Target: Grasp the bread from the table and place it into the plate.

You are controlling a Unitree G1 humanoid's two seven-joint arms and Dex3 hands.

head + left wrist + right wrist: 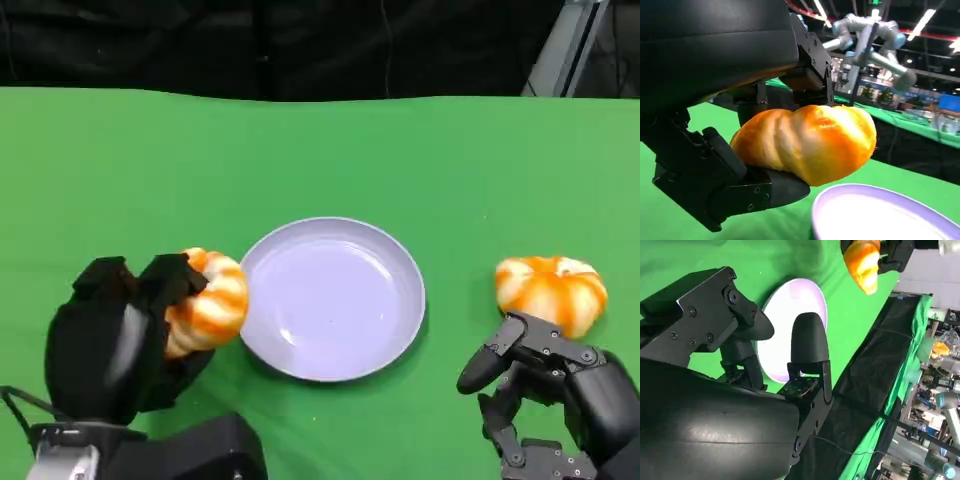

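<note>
With one bread roll [208, 300] gripped in the left hand [120, 340] beside the plate [335, 297], release remains; right hand [555, 385] hangs nearly closed, empty.

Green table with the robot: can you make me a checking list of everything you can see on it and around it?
Surface: green cloth-covered table, flat.
Job's things: round pale lilac plate, nothing in it; orange-and-white twisted bread roll held just beside the plate's rim; second orange-and-white bread roll lying on the cloth.
Clutter: nothing seen.
Hands: left robot hand grips the first roll; right robot hand holds nothing, fingers nearly closed, close to the second roll.
Cables: thin black cable by the left forearm.
Surroundings: black curtain behind the table; grey robot arm in the hall.
</note>
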